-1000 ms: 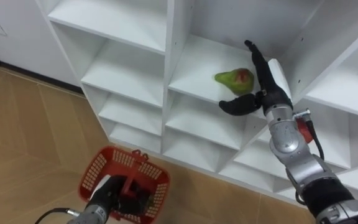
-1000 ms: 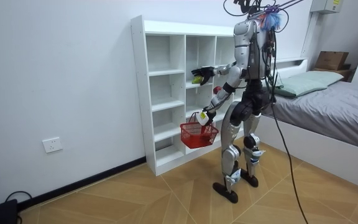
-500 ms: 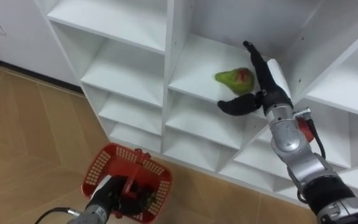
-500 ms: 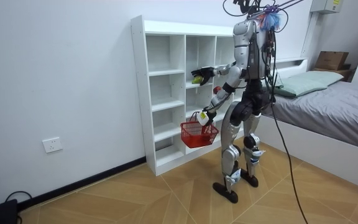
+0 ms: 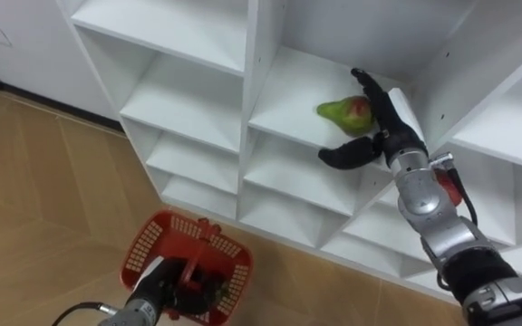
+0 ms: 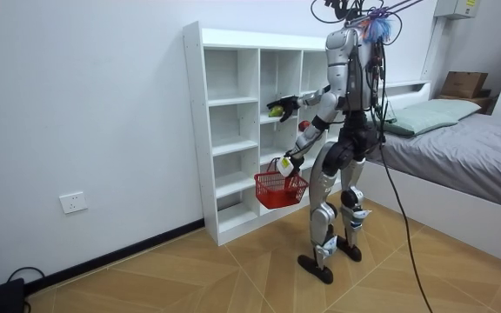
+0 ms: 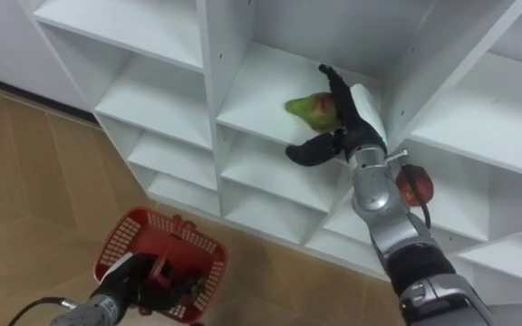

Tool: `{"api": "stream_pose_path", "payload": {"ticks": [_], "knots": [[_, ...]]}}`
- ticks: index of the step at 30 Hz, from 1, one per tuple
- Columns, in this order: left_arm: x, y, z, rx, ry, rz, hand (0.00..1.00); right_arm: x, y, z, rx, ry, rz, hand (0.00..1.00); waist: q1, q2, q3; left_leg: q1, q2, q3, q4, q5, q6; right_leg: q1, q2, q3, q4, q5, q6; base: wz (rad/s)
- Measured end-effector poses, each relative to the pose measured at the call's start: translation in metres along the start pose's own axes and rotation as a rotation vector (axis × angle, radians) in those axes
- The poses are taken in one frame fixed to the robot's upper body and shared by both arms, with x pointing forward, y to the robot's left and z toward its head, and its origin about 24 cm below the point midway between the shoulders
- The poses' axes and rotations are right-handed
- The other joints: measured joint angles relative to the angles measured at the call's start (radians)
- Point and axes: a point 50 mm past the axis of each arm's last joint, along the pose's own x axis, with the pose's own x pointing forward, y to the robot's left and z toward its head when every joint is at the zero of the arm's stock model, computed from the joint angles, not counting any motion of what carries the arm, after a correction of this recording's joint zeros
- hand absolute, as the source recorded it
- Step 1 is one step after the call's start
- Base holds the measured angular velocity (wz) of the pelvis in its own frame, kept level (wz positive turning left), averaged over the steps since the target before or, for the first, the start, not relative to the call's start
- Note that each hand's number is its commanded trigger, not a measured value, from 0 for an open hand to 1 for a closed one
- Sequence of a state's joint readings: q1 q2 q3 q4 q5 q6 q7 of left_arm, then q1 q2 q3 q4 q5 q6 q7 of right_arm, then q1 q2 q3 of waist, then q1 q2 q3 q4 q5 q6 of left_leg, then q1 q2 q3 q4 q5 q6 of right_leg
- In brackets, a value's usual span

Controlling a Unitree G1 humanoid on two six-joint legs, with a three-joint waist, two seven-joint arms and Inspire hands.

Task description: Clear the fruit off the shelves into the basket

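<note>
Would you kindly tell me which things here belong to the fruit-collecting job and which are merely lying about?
Part of the job:
green-red fruit on a shelf of the closet
right robot hand, open beside the fruit
red basket, handle held by the left robot hand

Just lying about:
bed
cardboard box
wall socket

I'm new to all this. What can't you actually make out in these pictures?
- Contents of the red basket: eye views, dark shapes inside, half hidden by the left hand.
- Whether the right hand touches the pear: eye views, its fingers cover the pear's right edge.
- The pear's shape: room view, too small.
</note>
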State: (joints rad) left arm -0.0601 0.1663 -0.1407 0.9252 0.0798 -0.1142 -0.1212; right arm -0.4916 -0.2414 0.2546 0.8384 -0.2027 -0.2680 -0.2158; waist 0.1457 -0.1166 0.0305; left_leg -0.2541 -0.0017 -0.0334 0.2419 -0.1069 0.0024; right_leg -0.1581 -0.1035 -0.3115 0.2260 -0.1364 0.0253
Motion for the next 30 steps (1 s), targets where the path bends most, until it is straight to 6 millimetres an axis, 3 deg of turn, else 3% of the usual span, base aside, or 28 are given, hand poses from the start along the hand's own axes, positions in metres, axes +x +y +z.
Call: {"api": "stream_pose_path", "payload": {"ticks": [14, 30], "knots": [[0.002, -0.001, 0.004, 0.000, -0.004, 0.005, 1.00, 0.013, -0.018, 0.006, 0.054, 0.028, -0.080, 1.00, 0.000, -0.009, 0.0048, -0.020, -0.006, -0.013, -0.005, 0.018, 0.001, -0.016, -0.002, -0.006, -0.003, 0.007, 0.000, 0.02], [0.005, 0.000, 0.009, 0.022, -0.013, 0.015, 1.00, 0.014, -0.019, 0.009, 0.058, 0.019, -0.091, 1.00, 0.001, -0.007, 0.0127, -0.021, -0.005, -0.010, -0.008, 0.017, 0.001, -0.019, -0.002, -0.004, -0.003, 0.007, 0.000, 0.00]]}}
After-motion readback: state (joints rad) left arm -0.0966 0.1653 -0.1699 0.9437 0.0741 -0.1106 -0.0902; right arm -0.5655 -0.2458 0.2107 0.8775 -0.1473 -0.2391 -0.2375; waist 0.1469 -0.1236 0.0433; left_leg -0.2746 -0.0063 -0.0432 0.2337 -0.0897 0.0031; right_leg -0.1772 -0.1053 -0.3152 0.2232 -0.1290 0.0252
